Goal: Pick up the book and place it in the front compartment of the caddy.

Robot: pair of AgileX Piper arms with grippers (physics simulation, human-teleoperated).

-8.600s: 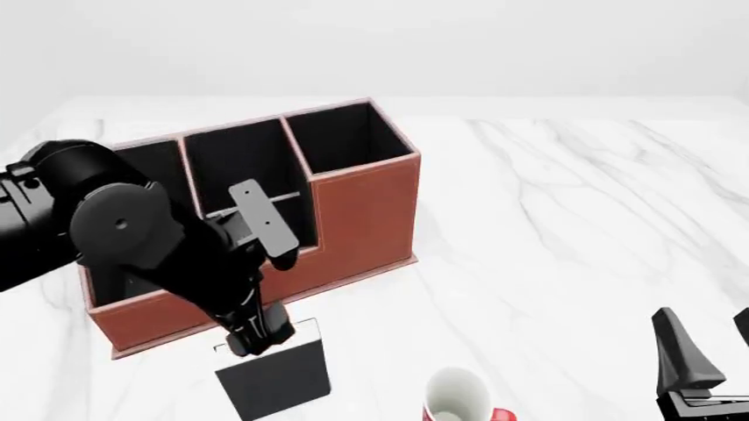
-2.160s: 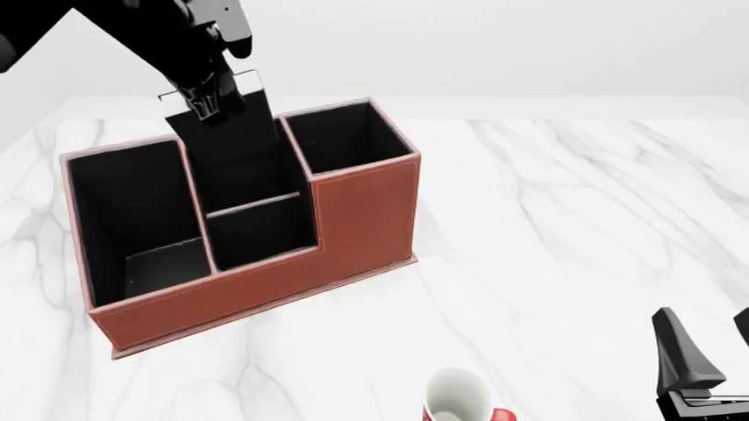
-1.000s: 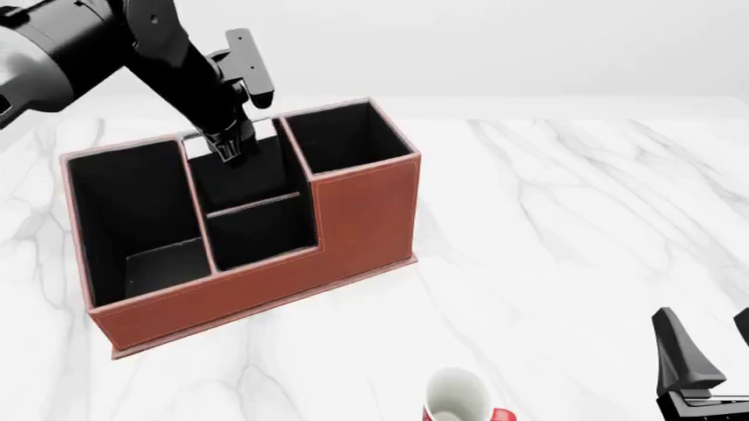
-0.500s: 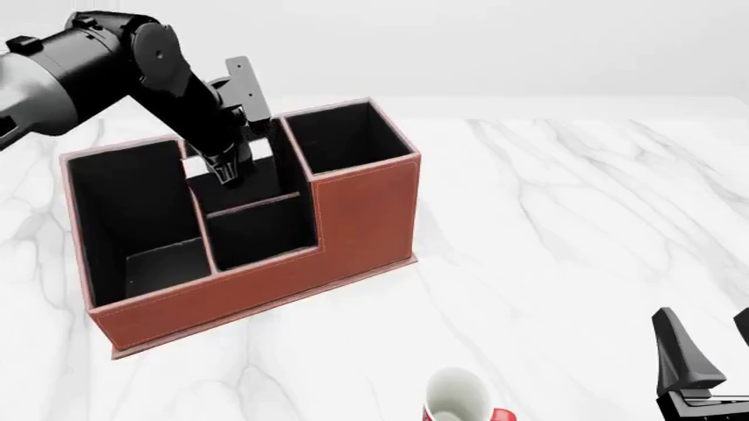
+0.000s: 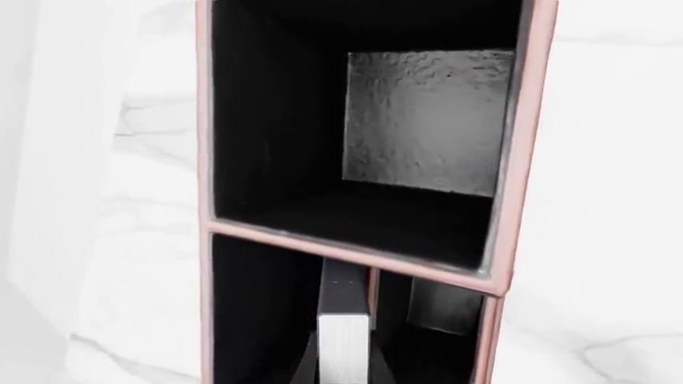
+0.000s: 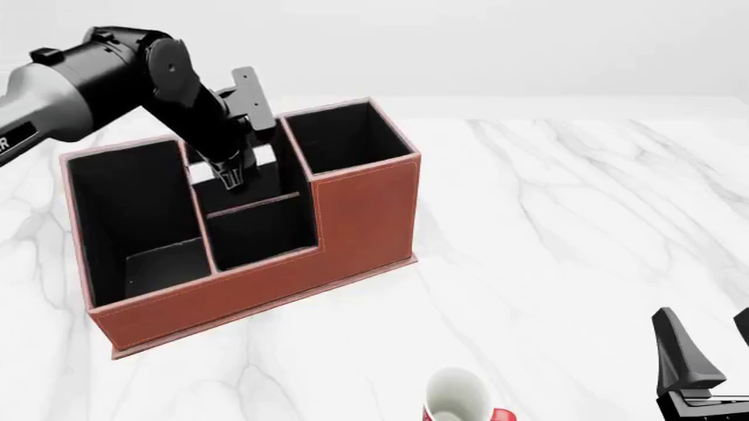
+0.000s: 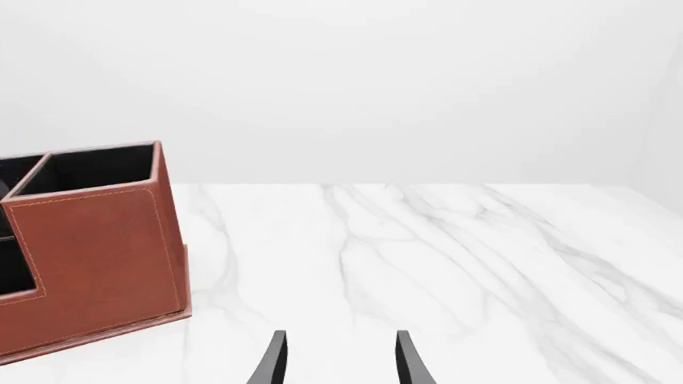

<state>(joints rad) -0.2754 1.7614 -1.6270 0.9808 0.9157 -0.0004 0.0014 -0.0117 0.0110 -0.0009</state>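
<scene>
Clearly, left gripper (image 6: 230, 178) was lowered into middle rear compartment of caddy (image 6: 363, 215), just behind divider. Book (image 5: 344, 336) was seen on edge between its fingers in left wrist view, white strip up; firm pinch could not be confirmed. Right gripper (image 7: 337, 358) was kept apart low over table (image 6: 562, 228), fingers spread, nothing held. Mug (image 6: 460, 397) stood near front edge.

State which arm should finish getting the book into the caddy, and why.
Left. The left gripper is already down inside the reddish-brown leather-look caddy, with the thin black white-edged book between its fingers. The right gripper hangs open, far off.
</scene>
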